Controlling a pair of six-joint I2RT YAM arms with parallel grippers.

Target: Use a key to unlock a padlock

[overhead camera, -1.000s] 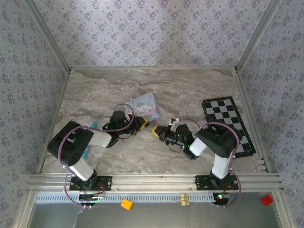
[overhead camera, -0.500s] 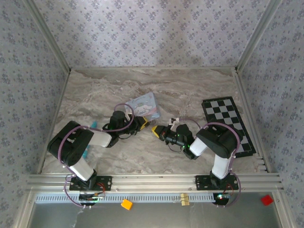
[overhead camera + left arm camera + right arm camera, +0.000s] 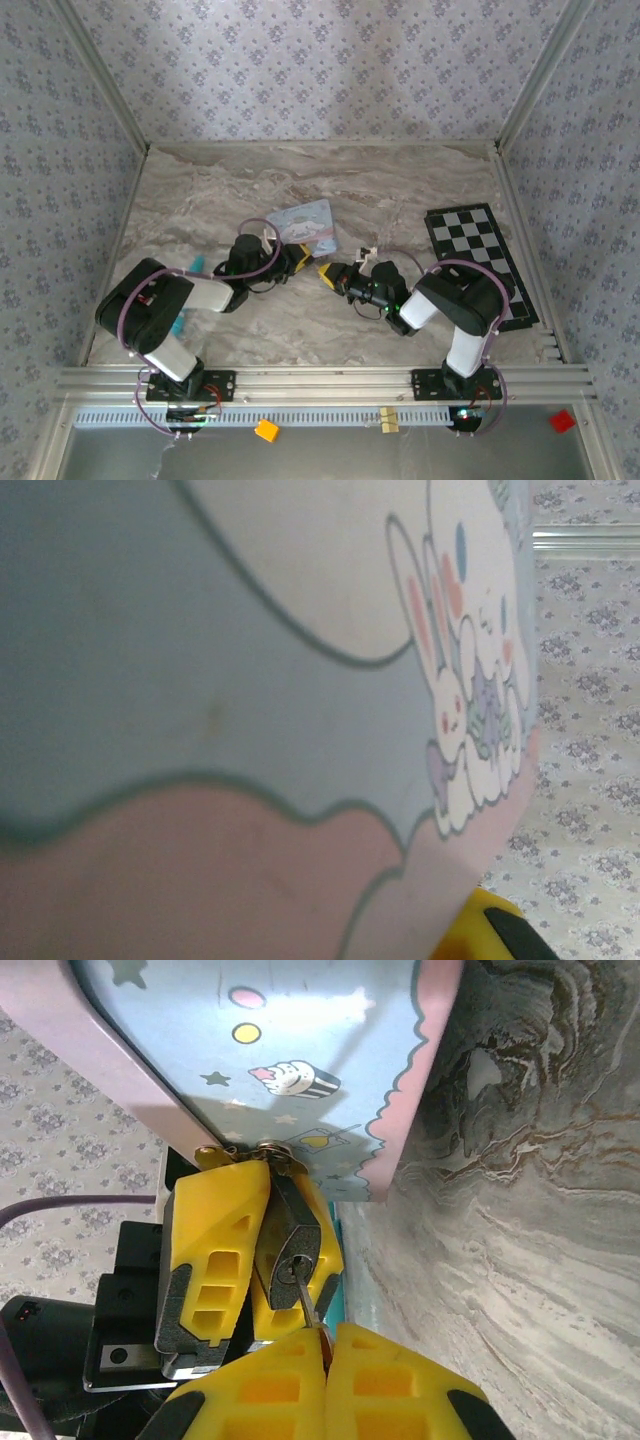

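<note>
In the right wrist view, the small black padlock (image 3: 293,1245) is clamped between the yellow fingers of my left gripper (image 3: 275,1185), keyhole facing the camera. A thin metal key (image 3: 303,1295) has its tip in the keyhole. Its head is pinched by my right gripper (image 3: 325,1342), whose jaws are pressed together. In the top view the left gripper (image 3: 299,258) and right gripper (image 3: 327,272) meet tip to tip at mid-table. The pale blue cartoon tin (image 3: 305,222) lies right behind them, and the tin (image 3: 250,680) looms close in the left wrist view.
A black-and-white chessboard (image 3: 480,262) lies at the right side of the marble table (image 3: 250,185). A teal object (image 3: 191,264) pokes out beside the left arm. Patterned walls close in the table on three sides.
My right gripper has risen slightly. The tin has turned a little.
</note>
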